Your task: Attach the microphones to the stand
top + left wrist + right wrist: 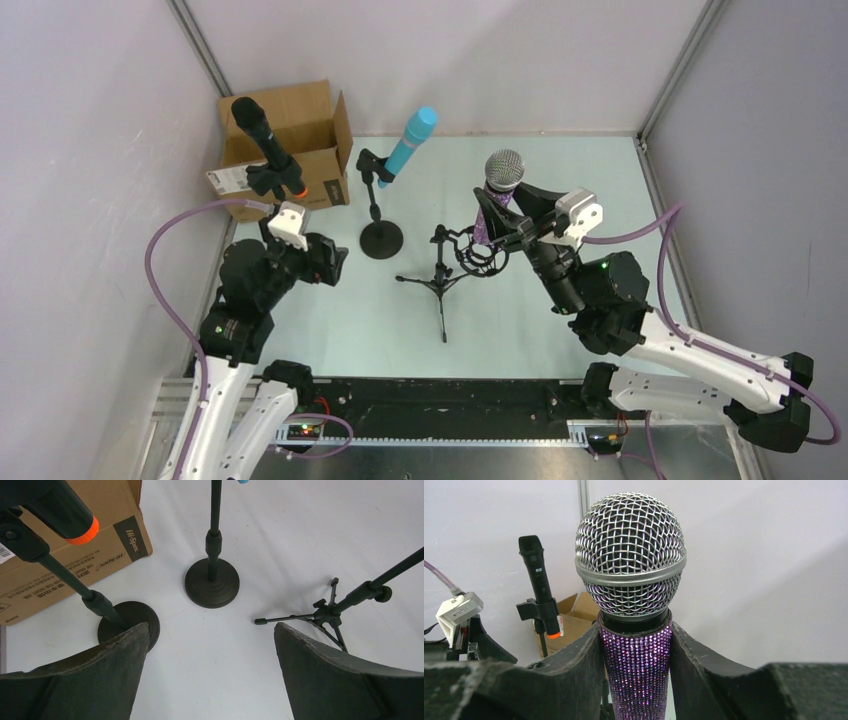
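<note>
overhead, two close wrist views, sharing stands (pixel 381 238)

Round-base stand (pixel 381 238) with first microphone (pixel 408 148) clipped on top, cardboard box (pixel 300 125) behind-left of it, second stand (pixel 265 180) bearing second microphone (pixel 266 140) left of it, tripod stand (pixel 441 280) right and nearer, third microphone (pixel 505 170) farther right, clamped in right gripper (pixel 500 215)

Between the right gripper's (pixel 635 645) matt, rough-worn black pads (pixel 574 672), the purple microphone (pixel 631 595) shows a glittery studded body and a shiny silver wire-mesh head. Ahead of the left gripper (pixel 211 630), the round-based stand (pixel 212 582) looks smooth matt black and the cardboard box (pixel 60 575) brown with black printing.
</note>
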